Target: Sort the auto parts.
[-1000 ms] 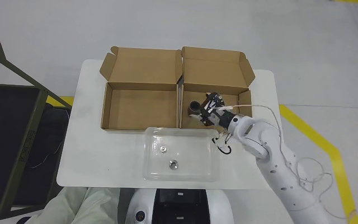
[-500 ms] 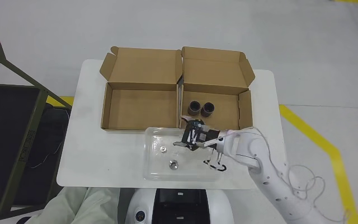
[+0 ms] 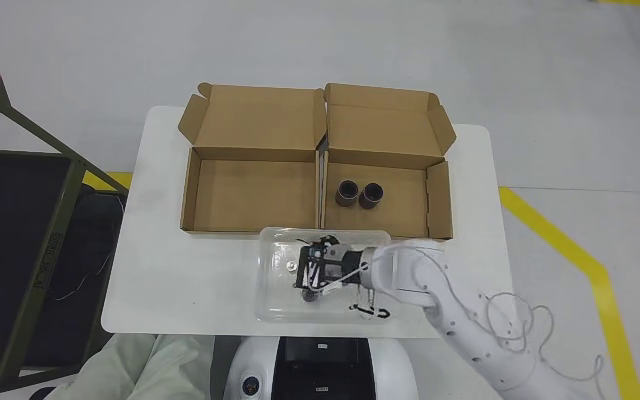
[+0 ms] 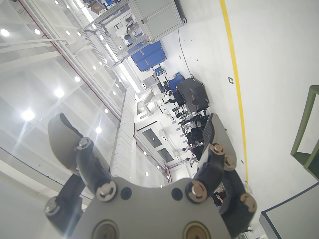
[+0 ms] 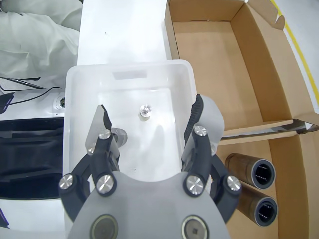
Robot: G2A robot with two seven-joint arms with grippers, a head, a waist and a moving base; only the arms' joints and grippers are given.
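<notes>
Two dark cylinders (image 3: 348,191), right cardboard box (image 3: 405,206). Two small metal parts (image 5: 145,110), clear tray (image 5: 129,63). Right gripper (image 5: 149,101) above tray, fingers apart. Left gripper (image 4: 137,120) likewise apart.

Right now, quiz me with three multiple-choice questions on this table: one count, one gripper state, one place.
1. How many small metal parts lie in the clear plastic tray? A one. B two. C four.
2. The right gripper over the tray is: A open, empty. B shut on a part. C shut on the rim.
3. Where do the dark cylindrical bearings lie? A the tray. B the right-hand cardboard box. C the gripper.
B: two parts sit on the tray floor. A: spread wide, nothing held. B: both lie side by side there.
</notes>
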